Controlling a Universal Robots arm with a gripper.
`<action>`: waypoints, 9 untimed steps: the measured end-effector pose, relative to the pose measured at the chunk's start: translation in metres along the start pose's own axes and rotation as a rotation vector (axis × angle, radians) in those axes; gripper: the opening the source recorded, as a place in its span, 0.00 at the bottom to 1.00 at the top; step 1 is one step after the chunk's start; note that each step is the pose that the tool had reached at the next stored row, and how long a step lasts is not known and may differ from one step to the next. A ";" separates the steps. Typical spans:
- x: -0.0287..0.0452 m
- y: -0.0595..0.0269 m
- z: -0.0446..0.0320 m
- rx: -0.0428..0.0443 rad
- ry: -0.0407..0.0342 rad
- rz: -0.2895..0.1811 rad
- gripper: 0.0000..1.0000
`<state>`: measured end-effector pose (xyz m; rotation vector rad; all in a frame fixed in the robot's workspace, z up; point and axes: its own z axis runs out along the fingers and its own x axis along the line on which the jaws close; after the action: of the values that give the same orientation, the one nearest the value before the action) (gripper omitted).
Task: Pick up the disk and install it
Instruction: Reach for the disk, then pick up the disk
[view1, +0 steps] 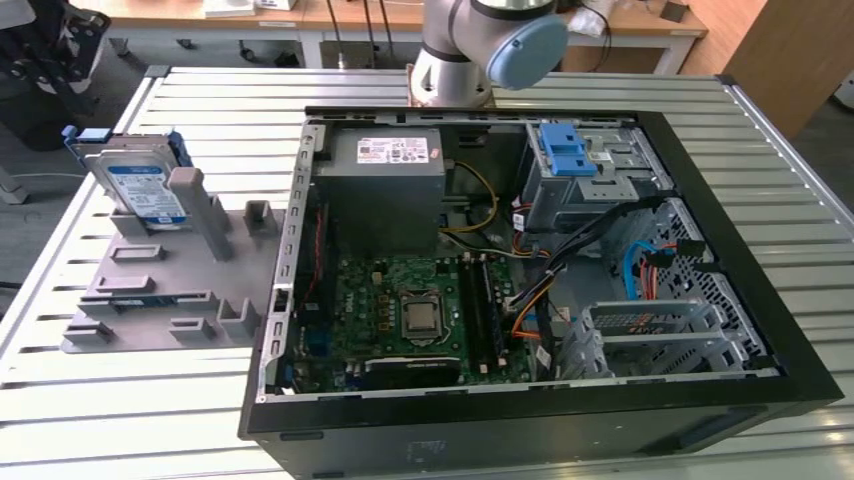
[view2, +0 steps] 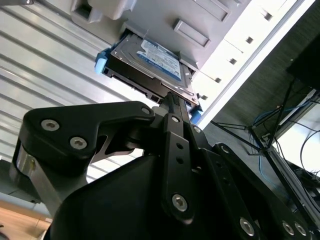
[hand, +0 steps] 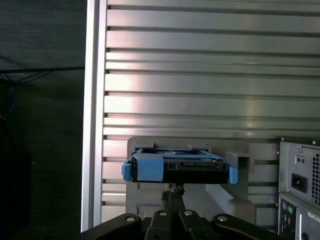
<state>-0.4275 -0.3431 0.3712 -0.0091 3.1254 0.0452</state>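
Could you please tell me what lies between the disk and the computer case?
In the exterior view, the grey holder, with its upright posts, lies between the disk and the case.

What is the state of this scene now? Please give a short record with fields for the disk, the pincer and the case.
disk: leaning in the grey holder, not yet installed
grey holder: on the slatted table, at the exterior view's left of the computer case
pincer: shut, holding nothing, pointed toward the disk
computer case: open, motherboard visible
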 end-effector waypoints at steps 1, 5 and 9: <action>0.0022 0.0000 0.0001 0.0000 0.0000 0.000 0.11; 0.0045 0.0000 0.0002 0.0000 0.0000 0.000 0.11; 0.0067 0.0001 0.0002 -0.0001 -0.0001 0.000 0.11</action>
<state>-0.4342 -0.3430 0.3709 -0.0092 3.1253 0.0453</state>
